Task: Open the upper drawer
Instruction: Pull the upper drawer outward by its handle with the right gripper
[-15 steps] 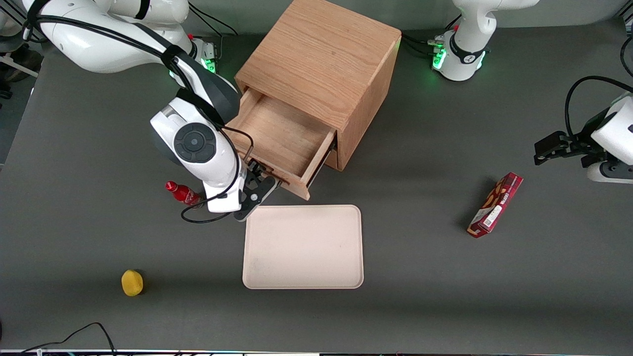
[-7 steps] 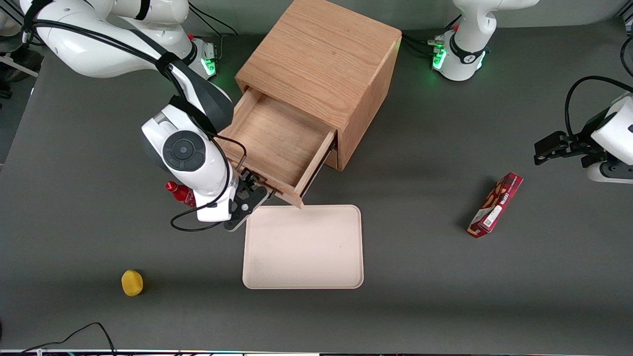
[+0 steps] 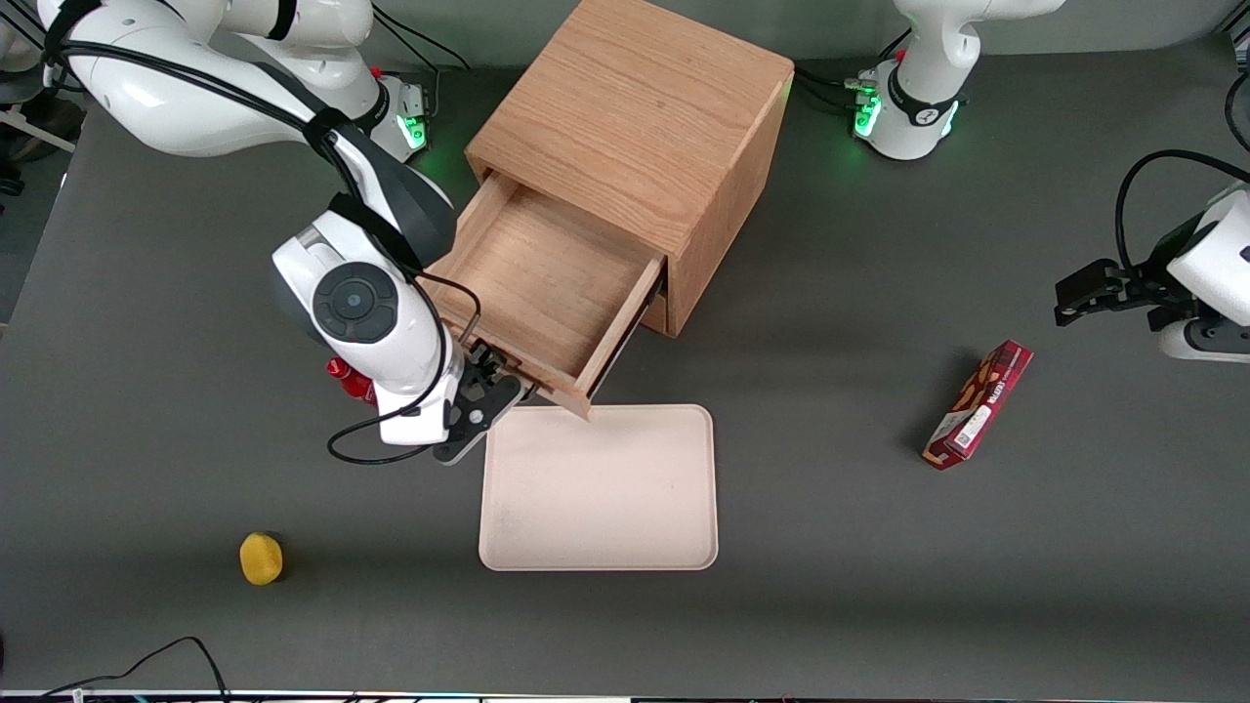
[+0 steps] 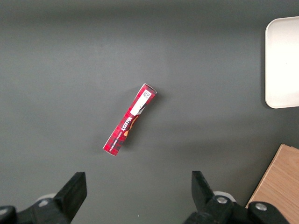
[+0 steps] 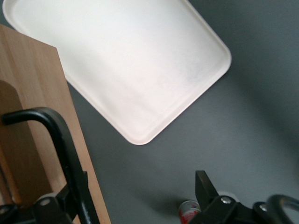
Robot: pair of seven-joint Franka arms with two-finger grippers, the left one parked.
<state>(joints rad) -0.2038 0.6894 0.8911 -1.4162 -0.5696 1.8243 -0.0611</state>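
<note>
Dark grey table (image 3: 879,605), scanning from the working arm's end. The yellow fruit-like lump (image 3: 261,558) sits nearest the front camera, well apart from everything, so ignore it. The red bottle (image 3: 350,379) lies right under your wrist housing and is mostly hidden. First risk: swing or drop the wrist while retreating and you knock it over. The gripper (image 3: 485,379) is at the drawer front, well above the table. In the wrist view the gripper (image 5: 135,184) has its jaws spread wide and nothing is clamped. The black handle (image 5: 58,135) runs past one finger (image 5: 70,196), touching or just beside it; I can't tell which. It looks hooked, not gripped. Second risk: any sideways drift and the bar slips off that finger, and you lose the pull. The upper drawer (image 3: 547,283) is pulled well out of the cabinet (image 3: 635,107), with its empty floor in plain view. I'd call the task essentially done. Third risk: pull more and you hit the end of travel or drag the cabinet. The drawer's front corner sits over the rim of the beige tray (image 3: 598,508), so don't press down there. The red snack box (image 3: 979,405) lies toward the parked arm's end, not a factor.
</note>
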